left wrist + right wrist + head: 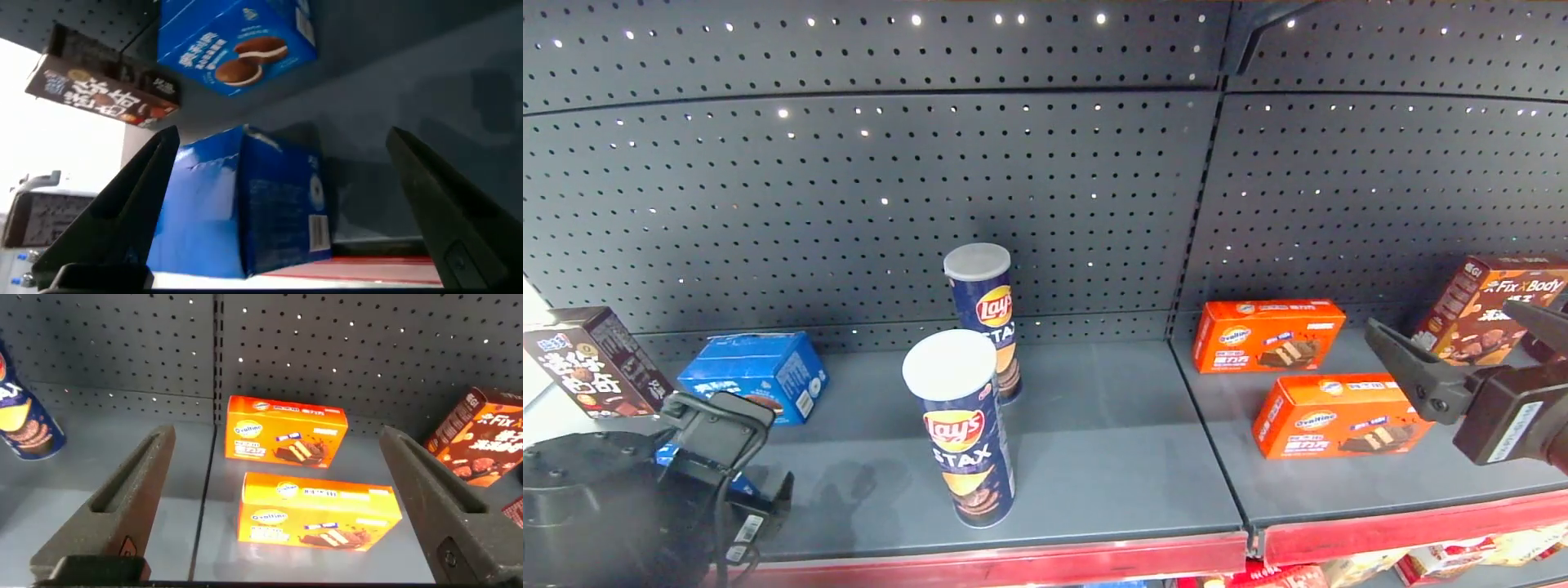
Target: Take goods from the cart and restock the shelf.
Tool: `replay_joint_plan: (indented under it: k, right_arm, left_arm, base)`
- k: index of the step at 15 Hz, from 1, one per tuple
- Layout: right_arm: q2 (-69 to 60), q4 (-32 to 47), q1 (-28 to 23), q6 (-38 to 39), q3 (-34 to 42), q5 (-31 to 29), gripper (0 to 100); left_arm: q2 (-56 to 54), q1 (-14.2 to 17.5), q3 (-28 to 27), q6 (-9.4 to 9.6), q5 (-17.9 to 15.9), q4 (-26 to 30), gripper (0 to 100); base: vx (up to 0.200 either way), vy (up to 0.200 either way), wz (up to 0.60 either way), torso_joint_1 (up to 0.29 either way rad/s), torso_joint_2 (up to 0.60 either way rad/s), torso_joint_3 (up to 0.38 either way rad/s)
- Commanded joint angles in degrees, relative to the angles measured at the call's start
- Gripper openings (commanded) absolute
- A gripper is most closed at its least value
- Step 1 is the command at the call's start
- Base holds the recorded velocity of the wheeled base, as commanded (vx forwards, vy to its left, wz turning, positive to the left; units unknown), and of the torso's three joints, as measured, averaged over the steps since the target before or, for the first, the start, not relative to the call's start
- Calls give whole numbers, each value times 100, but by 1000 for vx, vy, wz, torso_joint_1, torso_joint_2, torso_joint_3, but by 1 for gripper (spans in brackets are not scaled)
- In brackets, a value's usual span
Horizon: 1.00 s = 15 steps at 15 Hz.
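Straddling the blue cardboard box [245, 204] at the front left edge of the grey metal shelf [1111, 457], our left gripper [282, 139] gapes wide, the box between its jaws; our right gripper [278, 437], likewise spread, hangs well apart.

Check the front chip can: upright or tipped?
Upright. The front chip can stands on its base on the shelf, white lid on top.

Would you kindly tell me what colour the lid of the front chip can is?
The lid is white; the head view shows it best.
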Motion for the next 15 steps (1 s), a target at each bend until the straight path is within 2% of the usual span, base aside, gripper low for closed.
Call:
replay_joint_plan:
  k: [1,4,5,6,10,11,15]
  right_arm:
    - [-120,-5,-19,12,40,0,100]
    - [-120,-5,-19,12,31,9,100]
    - [-190,4,-28,12,49,9,100]
    - [-208,4,-72,12,58,9,100]
    - [-243,4,-142,12,75,9,100]
    - [-243,4,-142,12,75,9,100]
    - [-234,4,-142,12,84,18,100]
  left_arm:
    - [515,-109,-106,-7,0,-9,100]
    - [805,-179,-221,-7,9,-18,100]
    - [1209,-302,-748,-25,27,-26,100]
    - [1420,-417,-1038,-43,27,-97,100]
    - [1956,-795,-1671,-122,71,-264,100]
    - [2017,-803,-1759,-130,123,-264,100]
    - [2017,-847,-1776,-385,387,-264,100]
  base:
    - [0,0,0,0,0,0]
    - [0,0,0,0,0,0]
    - [0,0,0,0,0,0]
    - [0,0,0,0,0,0]
    - [0,0,0,0,0,0]
    - [0,0,0,0,0,0]
    - [0,0,0,0,0,0]
